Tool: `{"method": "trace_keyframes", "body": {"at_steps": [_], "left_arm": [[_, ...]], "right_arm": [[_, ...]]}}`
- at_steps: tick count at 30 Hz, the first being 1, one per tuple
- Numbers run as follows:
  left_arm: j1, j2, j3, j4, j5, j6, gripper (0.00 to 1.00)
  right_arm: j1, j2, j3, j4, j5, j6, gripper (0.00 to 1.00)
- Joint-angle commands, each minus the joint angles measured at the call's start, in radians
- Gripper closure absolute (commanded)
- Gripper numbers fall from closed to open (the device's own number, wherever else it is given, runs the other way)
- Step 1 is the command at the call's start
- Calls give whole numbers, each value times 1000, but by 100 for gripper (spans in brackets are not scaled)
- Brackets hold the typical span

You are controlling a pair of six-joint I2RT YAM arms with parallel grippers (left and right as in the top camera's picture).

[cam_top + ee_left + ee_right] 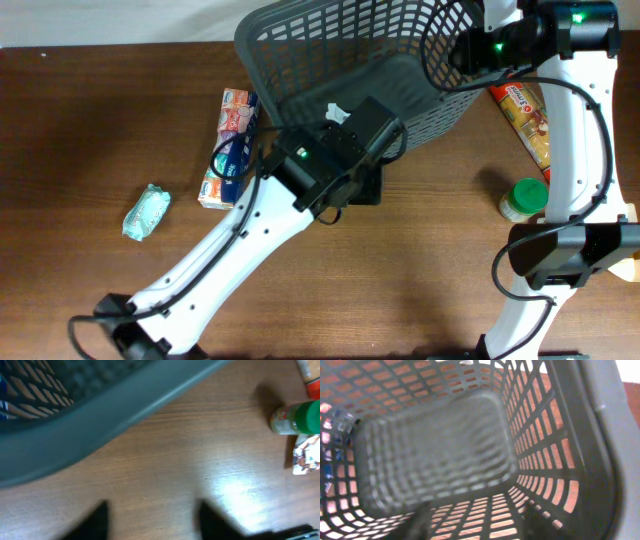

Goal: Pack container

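The container (pixel 300 60) is a large dark grey lattice basket at the back of the table, tipped so that its opening faces up and to the right. My right gripper (pixel 470 50) is at its right rim. In the right wrist view its blurred fingers (pixel 472 517) sit apart inside the basket (pixel 435 455), over the lattice wall, with nothing between them. My left gripper (pixel 360 190) is just in front of the basket. In the left wrist view it is open (pixel 150 520) over bare wood, with the basket's grey wall (pixel 75 425) beyond it.
One box lies left of the basket: a pink and white one (pixel 236 112) with a blue side. A teal packet (pixel 147 212) lies further left. A green-lidded jar (pixel 523 198) (pixel 295 417), an orange packet (pixel 525 115) and a foil packet (pixel 307 455) are at the right.
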Motion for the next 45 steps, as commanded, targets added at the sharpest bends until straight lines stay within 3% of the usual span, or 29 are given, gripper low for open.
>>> {"method": "trace_keyframes", "body": {"at_steps": [1, 9, 17, 28, 40, 45], "left_arm": [[-3, 37, -3, 12, -27, 5, 98], [-2, 53, -3, 64, -175, -26, 98], [-2, 55, -3, 111, -171, -27, 98], [-2, 78, -3, 175, -76, -26, 98], [-2, 111, -3, 182, -101, -26, 98], [-2, 111, -3, 183, -178, -27, 98]], "right_arm": [[8, 5, -7, 12, 13, 50, 95], [8, 5, -7, 56, 51, 87, 96], [8, 5, -7, 52, 212, 88, 97], [7, 7, -7, 53, 219, 87, 96], [7, 35, -7, 37, 219, 87, 96], [7, 36, -7, 25, 218, 87, 96]]}}
